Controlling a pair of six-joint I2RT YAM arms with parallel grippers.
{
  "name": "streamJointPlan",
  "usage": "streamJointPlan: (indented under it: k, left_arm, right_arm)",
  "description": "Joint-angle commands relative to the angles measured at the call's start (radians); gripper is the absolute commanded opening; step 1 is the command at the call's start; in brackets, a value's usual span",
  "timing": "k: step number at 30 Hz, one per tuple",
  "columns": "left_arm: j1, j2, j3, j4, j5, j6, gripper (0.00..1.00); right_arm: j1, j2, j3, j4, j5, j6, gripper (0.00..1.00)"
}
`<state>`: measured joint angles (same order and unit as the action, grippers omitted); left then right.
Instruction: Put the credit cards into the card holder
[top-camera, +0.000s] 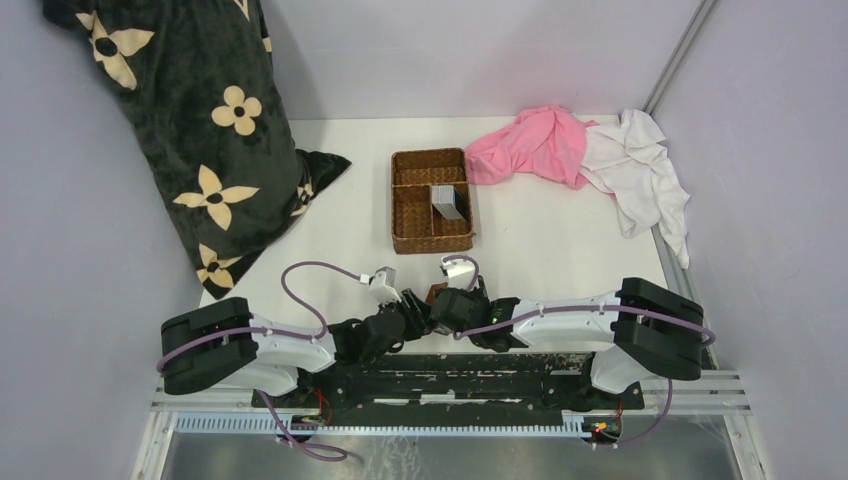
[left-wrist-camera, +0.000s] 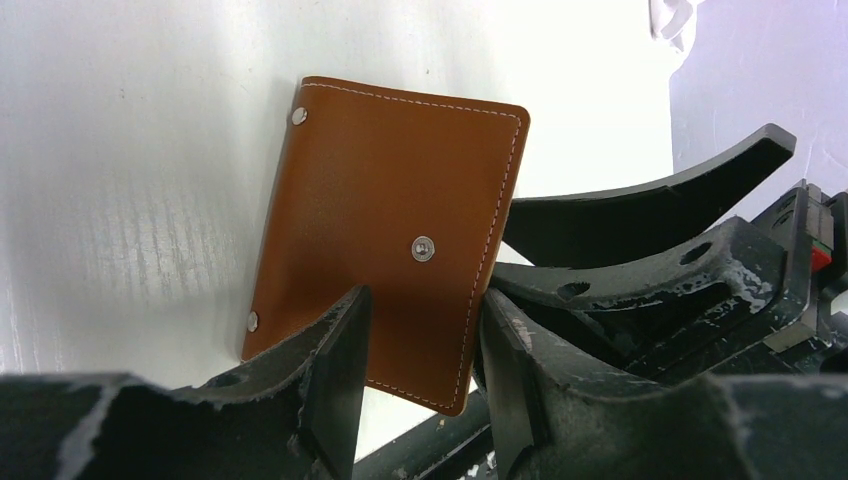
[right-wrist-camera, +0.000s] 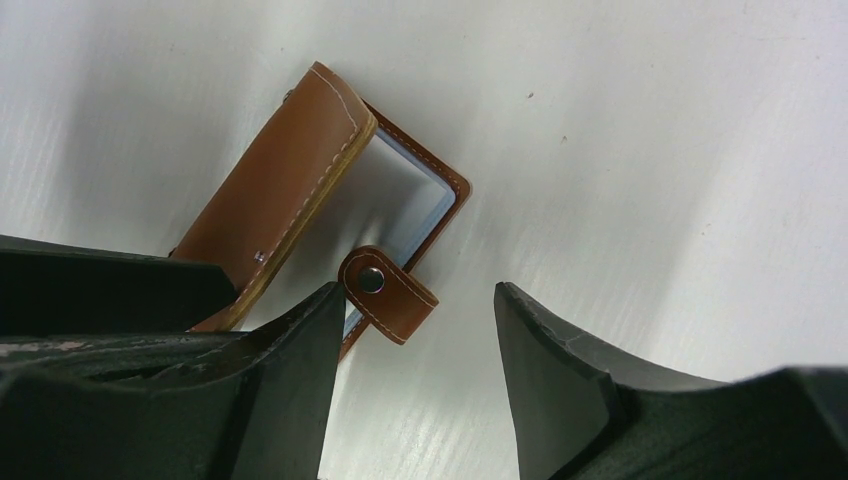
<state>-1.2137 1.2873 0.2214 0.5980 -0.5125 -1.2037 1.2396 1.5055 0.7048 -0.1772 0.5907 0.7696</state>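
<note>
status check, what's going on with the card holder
Right gripper jaws open beside snap tab. Left gripper at card holder, grip unclear. Credit cards in the basket. Nothing blocking.

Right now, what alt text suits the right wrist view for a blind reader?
A brown leather card holder lies partly open on a white table, its snap tab undone. The right tool holds its dark fingers apart beside the tab.

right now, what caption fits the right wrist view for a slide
Open right fingers hover over the unsnapped brown card holder, snap tab loose, cover ajar on the white table.
</note>
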Motion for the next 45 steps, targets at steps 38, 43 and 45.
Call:
streamJointPlan:
  k: [38, 43, 45]
  left_arm:
    - [0.008, -0.257, 0.083, -0.177, -0.116, 0.1, 0.58]
    - [0.009, -0.21, 0.099, -0.203, -0.127, 0.132, 0.52]
    - [0.008, -0.177, 0.1, -0.21, -0.13, 0.138, 0.5]
  right_arm:
    - [-0.073, -0.151, -0.11, 0.073, -0.022, 0.021, 0.62]
    - [-0.089, -0.146, -0.117, 0.074, -0.025, 0.019, 0.62]
    - [-0.1, -0.143, -0.125, 0.078, -0.033, 0.02, 0.62]
